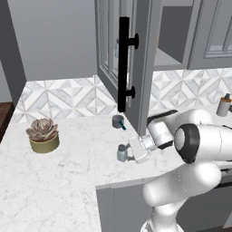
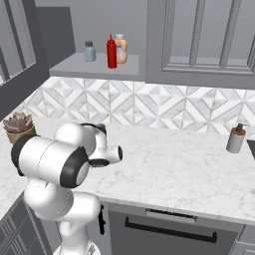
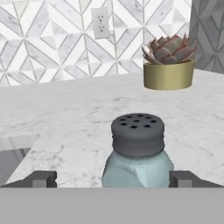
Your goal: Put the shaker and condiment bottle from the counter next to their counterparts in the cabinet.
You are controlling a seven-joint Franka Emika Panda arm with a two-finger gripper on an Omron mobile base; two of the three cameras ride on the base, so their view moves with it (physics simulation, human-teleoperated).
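Left base view: The arm is bent low over the white marble tabletop (image 1: 63,181), with the hand (image 1: 128,154) pointing left, just above the surface. The shaker (image 1: 122,152), a squat pale blue jar with a grey cap, stands upright on the tabletop directly at the front of the hand. A small grey cup with a blue handle (image 1: 119,121) stands on the tabletop beyond the hand, close to the lower edge of the open cabinet door (image 1: 136,54), which carries a long vertical black bar handle (image 1: 123,63). A succulent in a brass-coloured pot (image 1: 43,135) sits well ahead of the hand, past the shaker. A grey brown-topped dispenser bottle (image 1: 223,105) stands far behind the hand, near the tiled wall.

Right base view: The open cabinet (image 2: 94,67) shelf sits well above the hand's level. It holds a second pale blue shaker (image 2: 89,51), a red condiment bottle (image 2: 111,52) beside it, and an orange-labelled bottle (image 2: 120,48) just behind the red one. The hand itself is hidden behind the arm's own body here.

Hand view: The two fingertips (image 3: 42,178) stand fully apart, one on each side of the shaker's body, with a clear gap between the left tip and the glass but none at the right tip. The hand grips nothing. The perforated grey cap faces up, nearer the right fingertip. Beyond the shaker, to the upper right, stands the potted succulent. A wall socket (image 3: 100,22) is set in the patterned tile backsplash further ahead.
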